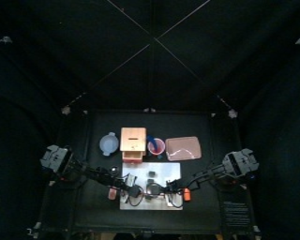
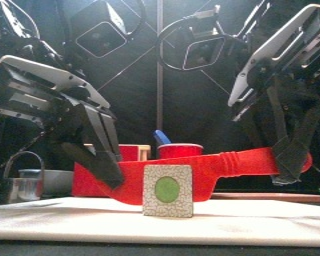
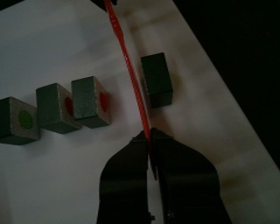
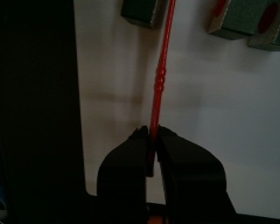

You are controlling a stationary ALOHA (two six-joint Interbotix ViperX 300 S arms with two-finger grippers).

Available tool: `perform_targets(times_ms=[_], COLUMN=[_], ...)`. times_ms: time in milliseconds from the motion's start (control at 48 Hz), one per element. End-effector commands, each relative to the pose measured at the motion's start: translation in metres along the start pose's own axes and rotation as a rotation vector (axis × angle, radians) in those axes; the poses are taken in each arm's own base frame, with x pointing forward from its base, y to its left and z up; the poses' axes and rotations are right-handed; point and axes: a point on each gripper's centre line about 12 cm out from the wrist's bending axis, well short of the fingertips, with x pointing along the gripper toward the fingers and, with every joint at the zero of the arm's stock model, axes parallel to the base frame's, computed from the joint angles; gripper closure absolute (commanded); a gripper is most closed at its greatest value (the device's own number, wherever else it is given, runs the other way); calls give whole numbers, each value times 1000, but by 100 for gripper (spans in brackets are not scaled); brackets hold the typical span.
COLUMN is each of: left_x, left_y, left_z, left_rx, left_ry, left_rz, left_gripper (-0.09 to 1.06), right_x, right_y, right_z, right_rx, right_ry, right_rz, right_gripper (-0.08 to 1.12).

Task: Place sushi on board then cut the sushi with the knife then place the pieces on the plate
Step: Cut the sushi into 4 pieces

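Both grippers are shut on one red toy knife (image 2: 190, 166), which spans between them just above the white board (image 2: 69, 215). My left gripper (image 3: 150, 140) holds one end and my right gripper (image 4: 156, 133) holds the other. The knife blade (image 3: 125, 66) runs past several dark green sushi pieces standing apart on the board. One piece (image 3: 157, 79) lies on one side of the blade, and three others (image 3: 94, 101) stand in a row on the other side. In the front view one piece (image 2: 167, 190) stands in front of the knife, showing its pale face with a green centre.
Behind the board stand a wooden box (image 1: 134, 141), a blue-grey bowl (image 1: 109, 142) and the pink tray (image 1: 184, 147). A red cup (image 2: 180, 151) holds a blue knife (image 2: 160, 137). A small pink thing (image 2: 27, 184) sits at the board's left.
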Motion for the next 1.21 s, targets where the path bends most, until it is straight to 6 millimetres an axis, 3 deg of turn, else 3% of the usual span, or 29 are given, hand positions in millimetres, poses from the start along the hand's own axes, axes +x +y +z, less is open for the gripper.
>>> perform_targets(times_ms=[21, 333, 458, 583, 750, 875, 1042, 1208], left_x=[-12, -53, -62, -64, -65, -70, -88, -103], left_y=[21, 48, 54, 56, 58, 61, 71, 82], left_z=[23, 59, 59, 57, 57, 64, 75, 70], left_rx=[35, 122, 116, 115, 108, 111, 115, 102], left_ry=[-77, -212, -227, -228, -254, -308, -398, -418], left_rz=[44, 119, 137, 144, 159, 182, 232, 273], left_gripper=[65, 63, 60, 49, 24, 13, 12, 12], right_x=[-26, -77, -86, -86, -90, -100, -133, -184], right_y=[-8, -20, -25, -33, -39, -49, -68, -99], right_z=[20, 31, 29, 26, 24, 18, 6, -14], right_rx=[-23, -43, -39, -24, -16, -7, 21, 60], right_ry=[-73, -134, -154, -156, -149, -120, -91, -64], right_rz=[-20, -63, -73, -81, -95, -123, -183, -316], right_gripper=[72, 72, 72, 72, 72, 72, 72, 72])
